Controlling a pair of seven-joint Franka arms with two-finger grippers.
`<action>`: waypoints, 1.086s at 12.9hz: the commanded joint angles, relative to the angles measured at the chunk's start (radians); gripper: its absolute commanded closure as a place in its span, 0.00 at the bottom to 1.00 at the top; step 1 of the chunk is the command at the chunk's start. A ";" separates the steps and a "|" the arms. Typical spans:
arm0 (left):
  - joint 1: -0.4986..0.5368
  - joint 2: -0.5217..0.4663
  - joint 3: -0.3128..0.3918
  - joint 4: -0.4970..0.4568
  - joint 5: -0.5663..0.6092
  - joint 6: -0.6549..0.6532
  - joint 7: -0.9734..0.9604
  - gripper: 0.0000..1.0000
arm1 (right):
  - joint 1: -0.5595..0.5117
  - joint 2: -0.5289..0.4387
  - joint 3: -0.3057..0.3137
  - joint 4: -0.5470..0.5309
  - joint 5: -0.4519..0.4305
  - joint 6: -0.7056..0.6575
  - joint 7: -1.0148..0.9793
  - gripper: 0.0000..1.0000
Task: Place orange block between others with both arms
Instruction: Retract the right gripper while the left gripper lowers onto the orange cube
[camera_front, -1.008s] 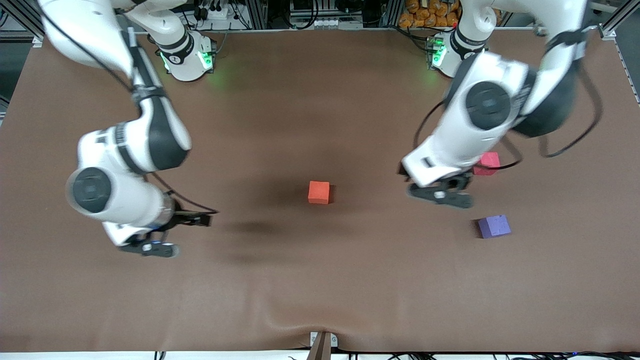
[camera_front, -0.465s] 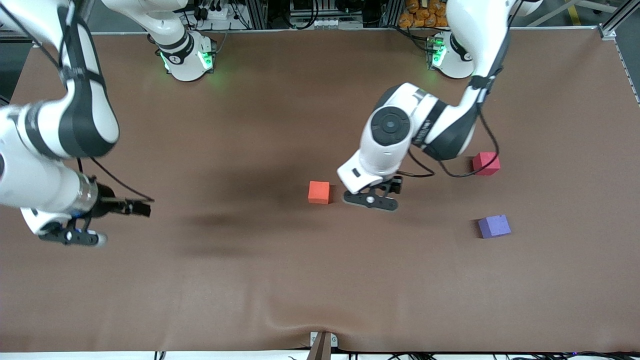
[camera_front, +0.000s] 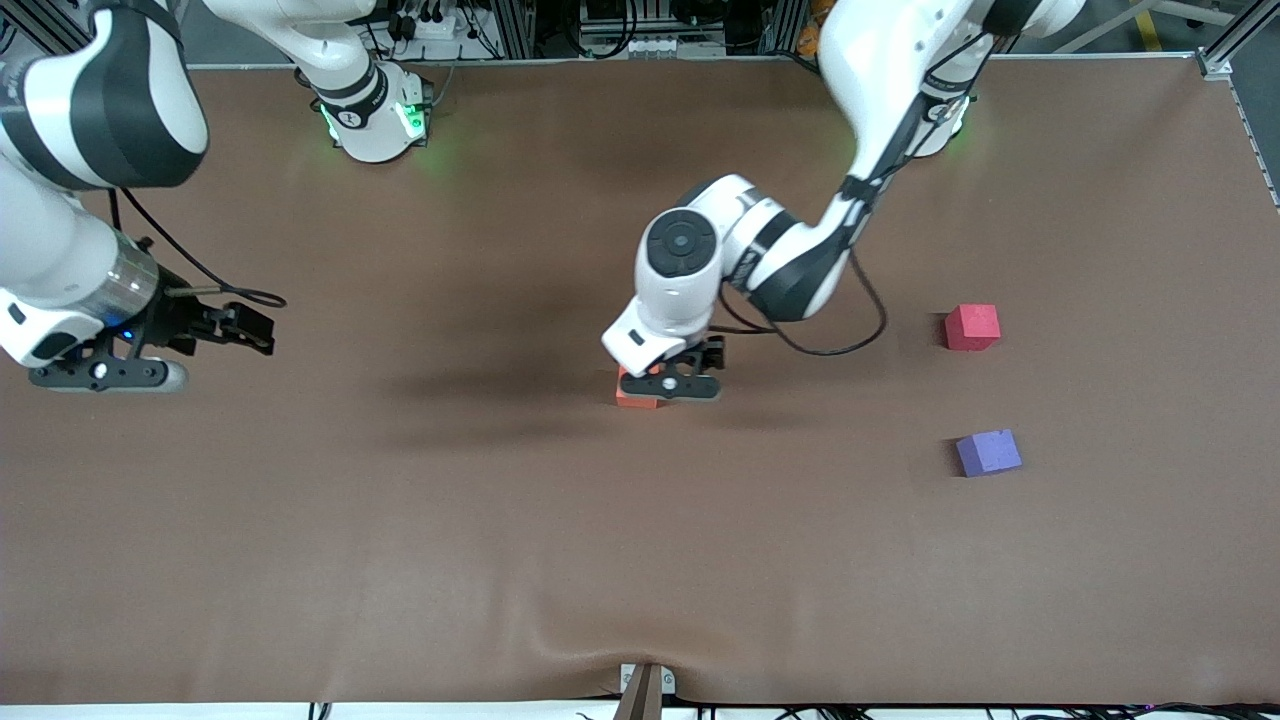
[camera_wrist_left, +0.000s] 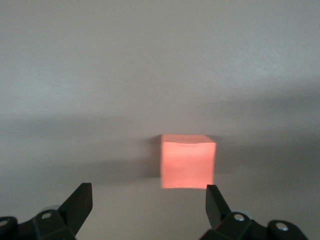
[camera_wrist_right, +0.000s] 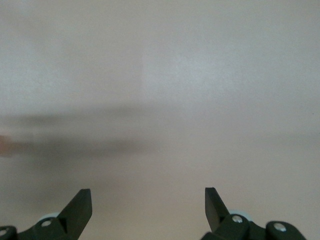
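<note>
Brown table (camera_front: 400, 560) carries orange block (camera_front: 632, 397), pinkish-red cube (camera_front: 972, 327), purple-blue cube (camera_front: 988, 452).

Three foam cubes: one orange block (camera_front: 634, 397), one pinkish-red cube (camera_front: 972, 327), one purple-blue cube (camera_front: 988, 452). Two white arms, two black grippers.

Matt, foam-looking orange block (camera_front: 634, 397), pinkish-red cube (camera_front: 972, 327) and purple cube (camera_front: 988, 452) sit on a soft brown cloth-like table cover (camera_front: 640, 560), under glossy white plastic arms (camera_front: 690, 270).
</note>
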 joint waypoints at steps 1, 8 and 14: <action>-0.029 0.077 0.011 0.051 0.018 0.034 -0.112 0.00 | -0.023 -0.064 0.013 -0.032 -0.013 -0.036 -0.025 0.00; -0.043 0.120 0.011 0.049 0.016 0.113 -0.144 0.00 | -0.025 -0.147 -0.011 0.052 -0.001 -0.227 -0.025 0.00; -0.042 0.151 0.011 0.049 0.016 0.156 -0.141 0.02 | -0.049 -0.106 -0.030 0.137 0.004 -0.215 -0.152 0.00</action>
